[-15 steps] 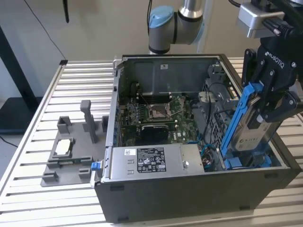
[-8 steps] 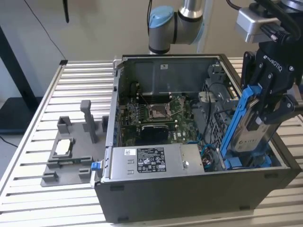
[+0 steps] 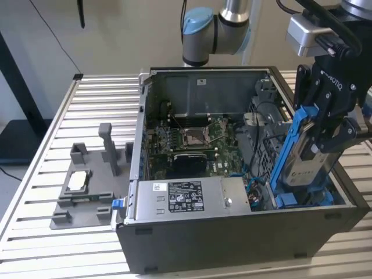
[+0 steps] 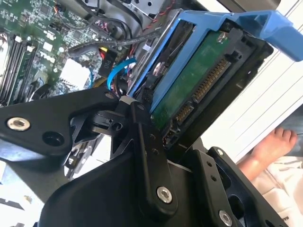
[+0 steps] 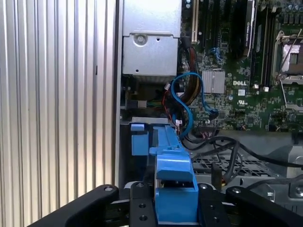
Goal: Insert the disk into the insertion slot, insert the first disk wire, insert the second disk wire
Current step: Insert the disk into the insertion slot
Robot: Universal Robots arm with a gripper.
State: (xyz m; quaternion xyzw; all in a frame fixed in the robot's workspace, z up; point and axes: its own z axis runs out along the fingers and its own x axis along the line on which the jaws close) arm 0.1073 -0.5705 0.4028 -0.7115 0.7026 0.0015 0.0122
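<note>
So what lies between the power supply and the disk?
Loose wires, some blue, lie in the gap between the power supply and the disk in the exterior view.

The disk [image 3: 307, 167] shows a dull silver metal face with a white paper label. The carrier bracket [image 3: 295, 136] around it is smooth bright blue plastic with a slight sheen. The gripper [image 3: 321, 142] clamped on the disk is matt black. The computer case [image 3: 232, 238] is dark grey matt metal. The power-supply box [image 3: 180, 200] is bare silver sheet metal with a paper sticker. The table [image 3: 93, 104] is ribbed pale metal with a satin finish. The fixture [image 3: 81, 197] on the left looks like matt grey plastic.
</note>
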